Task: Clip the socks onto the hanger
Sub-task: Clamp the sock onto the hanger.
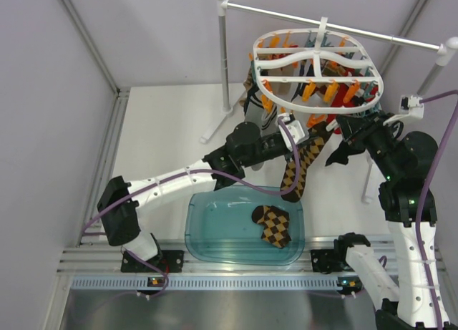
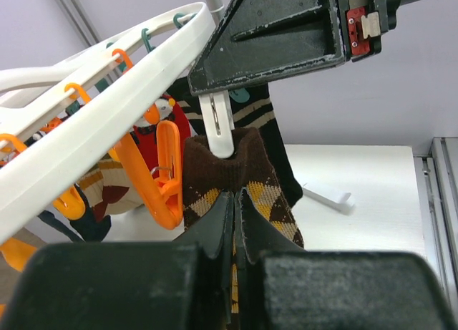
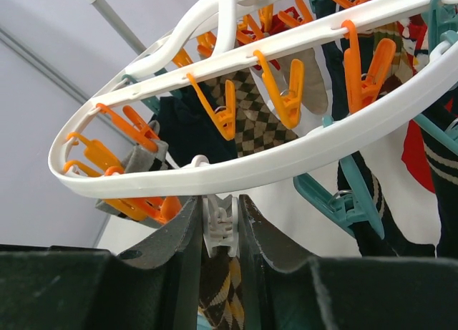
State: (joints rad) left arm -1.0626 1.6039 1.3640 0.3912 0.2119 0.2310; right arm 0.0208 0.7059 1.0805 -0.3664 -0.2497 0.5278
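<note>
Above the white worktop (image 1: 157,129), the left pincer (image 2: 235,215) pinches one brown-and-mustard diamond-check sock (image 2: 243,165), its cuff touching a small white clip (image 2: 217,122) under the white oval plastic hanger (image 3: 236,169). The right pincer (image 3: 220,222) squeezes that clip. If the clip bites too little cuff, the sock could slip free. The matching sock (image 1: 273,225) lies in the clear teal tub (image 1: 207,233).

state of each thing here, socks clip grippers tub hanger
hanging sock, cuff at white clip
white clip, squeezed by right gripper
left gripper, shut on hanging sock
second sock, loose in tub
hanger, hung from rod
</note>
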